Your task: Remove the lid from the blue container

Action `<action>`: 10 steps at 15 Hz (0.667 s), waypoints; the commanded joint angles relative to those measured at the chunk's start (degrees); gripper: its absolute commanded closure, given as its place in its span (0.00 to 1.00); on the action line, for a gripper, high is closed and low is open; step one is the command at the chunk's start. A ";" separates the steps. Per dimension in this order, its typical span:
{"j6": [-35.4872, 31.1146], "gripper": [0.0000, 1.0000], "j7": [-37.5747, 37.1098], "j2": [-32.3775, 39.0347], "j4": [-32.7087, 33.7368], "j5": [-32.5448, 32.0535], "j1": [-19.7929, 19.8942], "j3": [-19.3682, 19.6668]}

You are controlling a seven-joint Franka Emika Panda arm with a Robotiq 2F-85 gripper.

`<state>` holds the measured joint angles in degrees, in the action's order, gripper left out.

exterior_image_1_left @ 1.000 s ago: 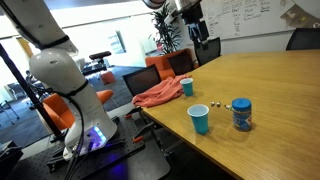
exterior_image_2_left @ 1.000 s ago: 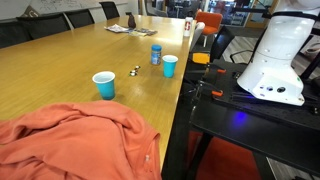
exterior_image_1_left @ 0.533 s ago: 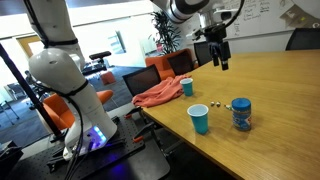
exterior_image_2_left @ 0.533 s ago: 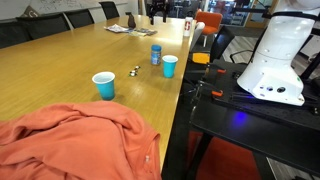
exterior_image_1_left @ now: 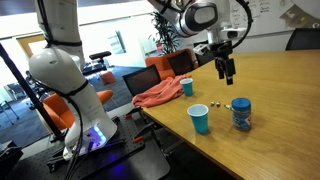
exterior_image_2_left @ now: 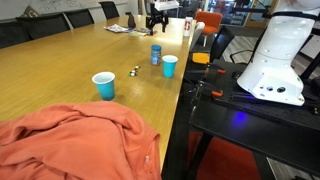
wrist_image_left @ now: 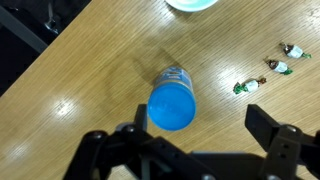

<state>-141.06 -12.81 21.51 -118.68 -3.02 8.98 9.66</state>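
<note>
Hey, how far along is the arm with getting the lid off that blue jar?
Done: nothing yet; the lid sits on the blue container. In hand: the gripper hangs open above the table, apart from the container, with the wrist view looking down on the lid. Left, likely: lower, close on the lid, lift it off.

Flat round blue lid [wrist_image_left: 171, 108] on short blue-labelled jar [wrist_image_left: 174, 75], under gripper [wrist_image_left: 197, 128]; wrapped candies [wrist_image_left: 262, 78] to rt, open-topped cup [wrist_image_left: 190, 4] beyond.
</note>
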 commanded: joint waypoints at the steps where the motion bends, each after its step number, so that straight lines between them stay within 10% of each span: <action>1: 0.15 0.00 0.29 -0.02 0.16 0.36 -0.57 0.63; 10: -5.82 0.00 2.92 5.86 2.39 8.31 3.16 -0.55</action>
<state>-144.07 -12.30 24.89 -117.81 1.96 10.50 9.71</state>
